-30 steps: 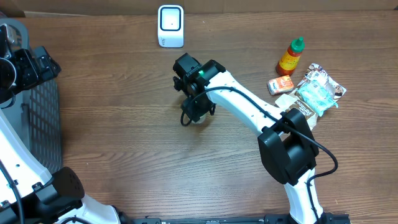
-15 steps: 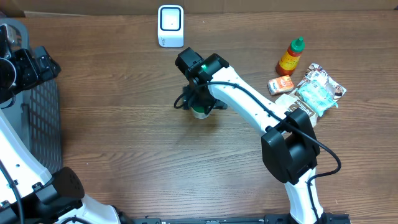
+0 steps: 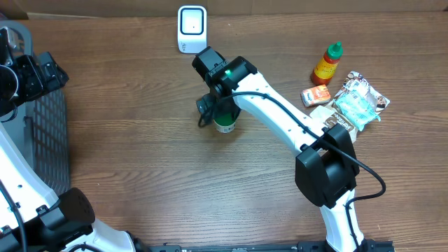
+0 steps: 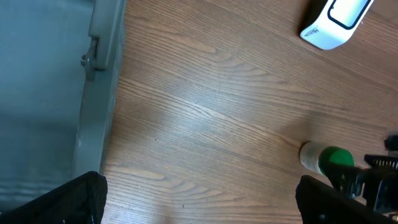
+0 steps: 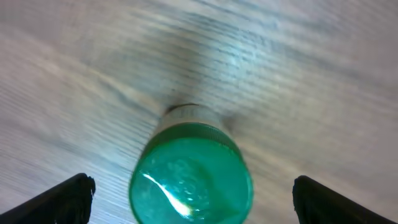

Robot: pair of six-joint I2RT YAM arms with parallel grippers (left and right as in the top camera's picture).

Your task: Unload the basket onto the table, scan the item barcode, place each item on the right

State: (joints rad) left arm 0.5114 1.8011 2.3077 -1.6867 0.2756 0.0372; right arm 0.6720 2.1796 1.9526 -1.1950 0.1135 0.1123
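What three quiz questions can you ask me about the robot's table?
1. True or false: the right gripper is squeezed shut on the bottle.
2. What colour is that bottle's cap? A red, B green, C blue.
3. Which is nearer the scanner: the bottle or the basket?

Key: 1 false, its fingers stand wide apart on either side of the bottle; 2 B; 3 the bottle.
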